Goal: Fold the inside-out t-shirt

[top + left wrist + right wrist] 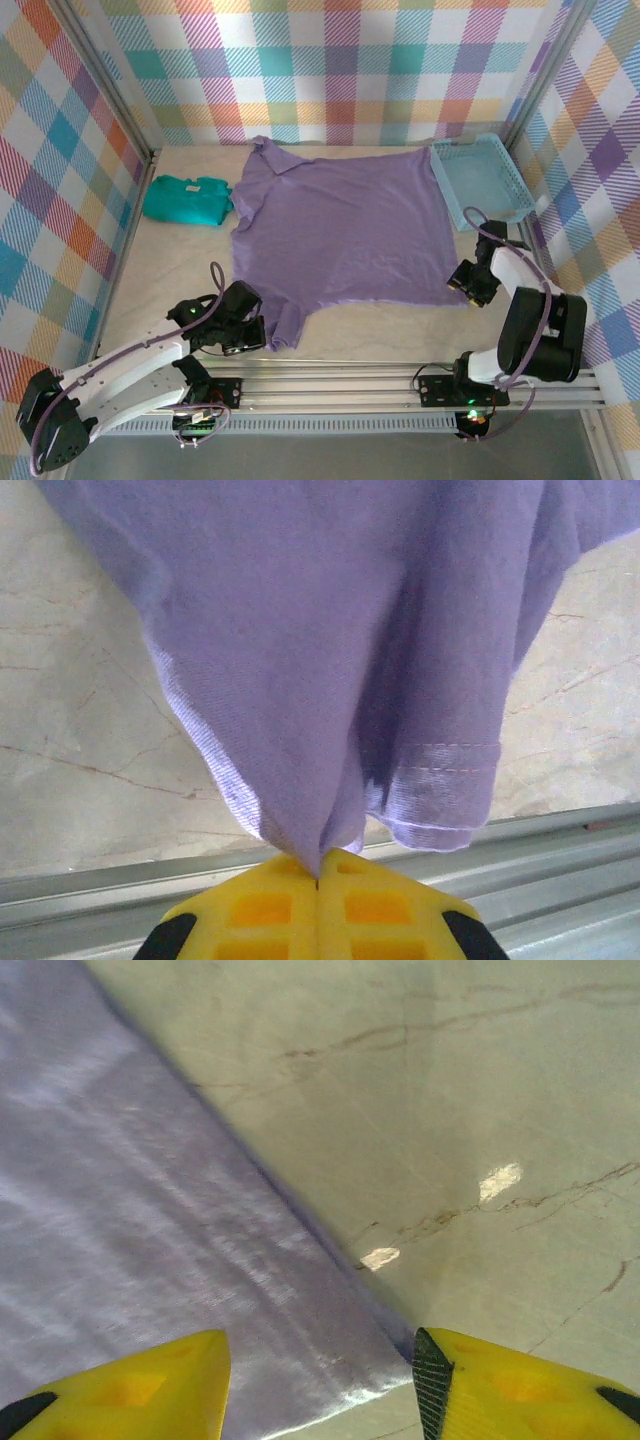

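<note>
The lavender inside-out t-shirt [340,225] lies spread flat across the middle of the table, its near-left sleeve drooping toward the front edge. My left gripper [250,335] sits at that sleeve, its yellow fingers [262,912] pressed together with a fold of the purple cloth [300,700] pinched between them. My right gripper [462,285] hovers at the shirt's near-right corner [330,1380]. Its yellow fingers [510,1390] stand apart, straddling the corner hem without holding it.
A folded teal-green garment [185,198] lies at the left, touching the shirt's far-left sleeve. A light-blue tray [485,180] stands at the back right beside the shirt. Metal rails [400,385] run along the table's front edge. Checked walls close in three sides.
</note>
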Robot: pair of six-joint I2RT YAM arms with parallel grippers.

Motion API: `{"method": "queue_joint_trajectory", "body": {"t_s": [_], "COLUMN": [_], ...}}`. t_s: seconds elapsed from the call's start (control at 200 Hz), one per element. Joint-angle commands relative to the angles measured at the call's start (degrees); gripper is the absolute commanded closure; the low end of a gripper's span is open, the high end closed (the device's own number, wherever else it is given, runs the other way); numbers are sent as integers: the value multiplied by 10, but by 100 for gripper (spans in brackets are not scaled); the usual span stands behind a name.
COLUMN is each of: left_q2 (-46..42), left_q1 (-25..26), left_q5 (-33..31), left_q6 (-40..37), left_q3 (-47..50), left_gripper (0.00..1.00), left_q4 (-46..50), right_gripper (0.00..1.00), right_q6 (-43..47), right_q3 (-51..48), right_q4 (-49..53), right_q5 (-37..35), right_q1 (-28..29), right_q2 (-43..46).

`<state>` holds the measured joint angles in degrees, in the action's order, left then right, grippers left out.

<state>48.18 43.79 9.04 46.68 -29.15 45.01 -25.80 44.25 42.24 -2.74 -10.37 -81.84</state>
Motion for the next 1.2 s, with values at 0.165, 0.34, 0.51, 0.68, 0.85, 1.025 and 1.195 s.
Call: {"method": "queue_joint_trajectory", "body": {"t_s": [0.165,0.34,0.51,0.68,0.85,1.025,1.195], "left_q2": [-8,-10,-25,-69,-83,-39,2], "left_q1": [-22,-42,-61,-89,-169,-263,-302], "left_q5": [38,48,43,16,5,26,41], "left_q6": [-26,-33,-32,-24,-54,-117,-137], "left_q3": [-15,-17,-26,-68,-140,-195,-212], "left_gripper": [100,100,100,100,100,100,100], "left_q4": [16,10,20,75,125,119,78], "right_gripper": [55,69,84,87,91,90,89], "right_q6": [-10,-8,-2,0,12,27,36], "right_q3": [-3,-6,-7,-18,-15,6,43], "right_q4": [18,12,9,0,-16,-33,-46], "right_q5": [-16,-14,-7,3,17,29,52], "right_q1": [-1,-1,-1,-1,-1,-1,-1], "right_q2": [-39,-49,-23,21,42,45,17]}}
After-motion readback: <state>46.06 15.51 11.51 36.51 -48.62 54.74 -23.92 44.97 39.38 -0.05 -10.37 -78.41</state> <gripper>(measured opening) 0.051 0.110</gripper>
